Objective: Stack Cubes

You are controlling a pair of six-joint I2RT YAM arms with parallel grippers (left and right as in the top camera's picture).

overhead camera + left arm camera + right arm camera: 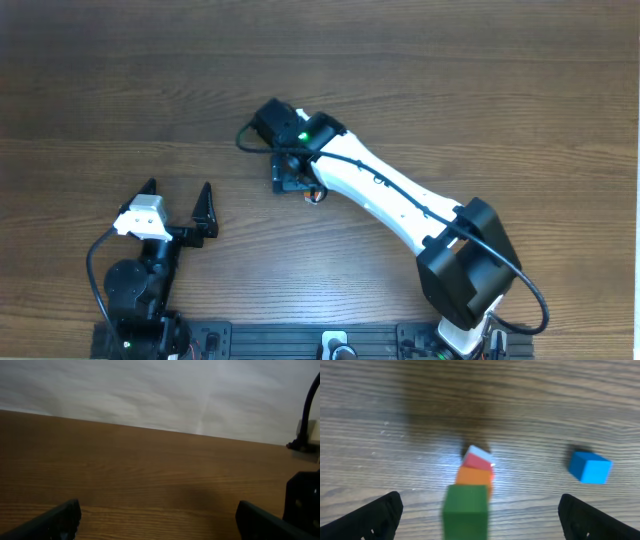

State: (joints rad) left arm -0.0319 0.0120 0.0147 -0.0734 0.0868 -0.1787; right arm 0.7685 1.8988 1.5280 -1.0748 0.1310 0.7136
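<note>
In the right wrist view, straight below the camera, stands a stack of cubes: a green cube point(465, 510) on top, then an orange cube point(475, 476), a red cube point(477, 462) and a pale blue cube point(480, 452) at the bottom. My right gripper point(480, 501) hangs open above the stack, its fingers wide on either side and touching nothing. A loose blue cube point(590, 467) lies on the table beside the stack. In the top view the right gripper point(291, 176) sits mid-table, with a sliver of the stack point(315, 196) showing beside it. My left gripper point(180, 196) rests open near its base.
The wooden table point(480, 90) stretches bare around the stack. The right arm point(390, 200) crosses from bottom right to the centre. In the left wrist view, part of the right arm point(305, 495) stands at the edge.
</note>
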